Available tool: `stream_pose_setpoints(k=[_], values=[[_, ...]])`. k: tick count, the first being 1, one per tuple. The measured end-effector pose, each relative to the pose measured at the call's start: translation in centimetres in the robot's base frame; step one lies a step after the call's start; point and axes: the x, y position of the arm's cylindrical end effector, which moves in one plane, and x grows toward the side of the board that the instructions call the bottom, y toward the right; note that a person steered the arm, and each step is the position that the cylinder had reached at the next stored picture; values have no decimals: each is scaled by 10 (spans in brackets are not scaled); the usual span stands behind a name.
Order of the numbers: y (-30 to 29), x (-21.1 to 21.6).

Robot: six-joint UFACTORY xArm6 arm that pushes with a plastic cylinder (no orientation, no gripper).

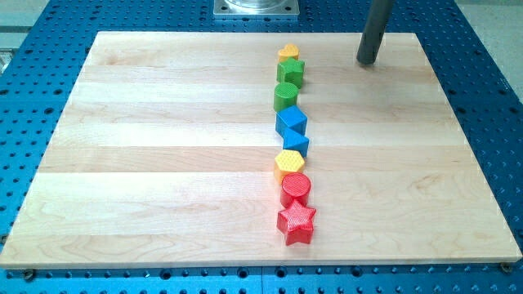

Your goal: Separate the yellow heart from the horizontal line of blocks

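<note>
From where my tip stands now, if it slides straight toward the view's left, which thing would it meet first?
Probably the yellow heart at the top end of the line, or the green star just below it. My tip is to the right of both, with bare wooden board between. Depth is uncertain.

A column of eight blocks is seen on the wooden board (163, 163), running from near the view's top edge toward the bottom edge, right of centre. From the top: yellow heart (288, 53), green star (291, 72), green cylinder (285, 95), blue cube (291, 122), blue triangle (296, 144), yellow hexagon (289, 163), red cylinder (296, 189), red star (297, 222). My tip (366, 60) is placed near the top right corner, well apart from the heart, on its right.
</note>
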Motion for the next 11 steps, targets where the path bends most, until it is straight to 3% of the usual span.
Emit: stream_pose_setpoints(k=[1,3,5,6,7,9,11], values=[[0,-4],[-11,36],[-79,48],[-45,42],[-57,18],[-178,0],[-192,-30]])
